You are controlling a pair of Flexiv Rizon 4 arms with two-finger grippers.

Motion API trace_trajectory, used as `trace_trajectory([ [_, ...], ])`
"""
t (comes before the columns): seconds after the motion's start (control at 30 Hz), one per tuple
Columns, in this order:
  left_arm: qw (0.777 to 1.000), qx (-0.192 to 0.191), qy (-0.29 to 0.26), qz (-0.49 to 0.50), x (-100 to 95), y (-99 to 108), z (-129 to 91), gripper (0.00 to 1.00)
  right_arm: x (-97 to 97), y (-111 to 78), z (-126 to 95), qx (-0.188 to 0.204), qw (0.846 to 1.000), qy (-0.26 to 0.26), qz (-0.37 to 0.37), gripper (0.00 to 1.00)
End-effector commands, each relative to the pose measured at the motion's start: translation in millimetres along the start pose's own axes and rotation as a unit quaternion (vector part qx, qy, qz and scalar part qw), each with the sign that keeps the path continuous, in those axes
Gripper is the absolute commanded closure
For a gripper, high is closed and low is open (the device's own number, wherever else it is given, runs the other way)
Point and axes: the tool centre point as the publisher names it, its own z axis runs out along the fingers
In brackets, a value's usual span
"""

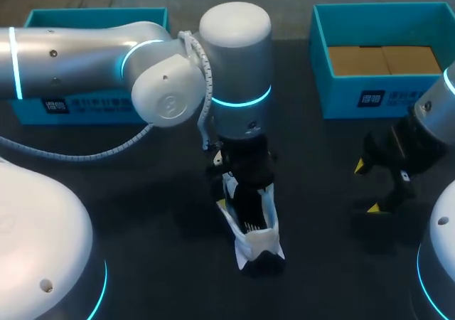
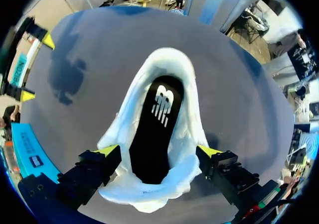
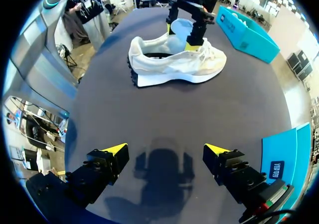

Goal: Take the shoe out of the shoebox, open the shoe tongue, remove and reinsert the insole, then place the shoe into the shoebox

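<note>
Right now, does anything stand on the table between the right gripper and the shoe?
Nothing visible does. In the right wrist view only bare table lies between the right gripper and the shoe ahead of it. The left gripper is at the shoe's far side, not in that path.

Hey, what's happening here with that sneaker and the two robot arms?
The left gripper is down over the opening of a white fabric sneaker that stands on the dark table, with its black insole lying inside. It is not actually gripping the sneaker. The right gripper hangs open over the table off to the side, holding nothing.
</note>
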Motion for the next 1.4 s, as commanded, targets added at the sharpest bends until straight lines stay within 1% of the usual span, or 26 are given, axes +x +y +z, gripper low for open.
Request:
trace_trajectory([
  [0.03, 1.0, 0.004, -0.001, 0.014, 5.3, -5.6, -0.2, 0.0, 0.7, 0.4, 0.7, 0.001, 1.0, -0.001, 0.001, 0.0],
  [0.13, 0.999, 0.009, -0.007, 0.03, 4.0, -10.9, -0.1, 0.0, 0.7, 0.4, 0.7, 0.001, 1.0, -0.001, 0.001, 0.0],
  [0.27, 0.999, 0.004, -0.004, 0.039, 1.4, -13.1, -0.3, 0.0, 0.7, 0.4, 0.7, 0.001, 1.0, -0.001, 0.001, 0.0],
  [0.53, 0.999, 0.01, 0.009, 0.044, -2.0, -1.0, 6.5, 0.0, 0.7, 0.4, 0.7, 0.001, 1.0, -0.001, 0.001, 0.0],
  [0.67, 0.999, 0.016, 0.003, 0.041, -1.6, 4.7, 0.9, 0.0, 0.7, 0.4, 0.7, 0.001, 1.0, -0.001, 0.001, 0.0],
  [0.9, 0.999, 0.007, 0.001, 0.034, -3.4, 12.4, -4.9, 0.0, 0.7, 0.4, 0.7, 0.001, 1.0, -0.001, 0.001, 0.0],
  [1.17, 0.999, 0.012, -0.011, 0.047, -6.3, 5.8, -11.4, 0.0, 0.7, 0.4, 0.7, 0.001, 1.0, -0.001, 0.001, 0.0],
  [1.4, 0.999, 0.002, -0.012, 0.042, -2.9, 12.7, -16.8, 0.0, 0.7, 0.4, 0.7, 0.001, 1.0, -0.001, 0.001, 0.0],
])
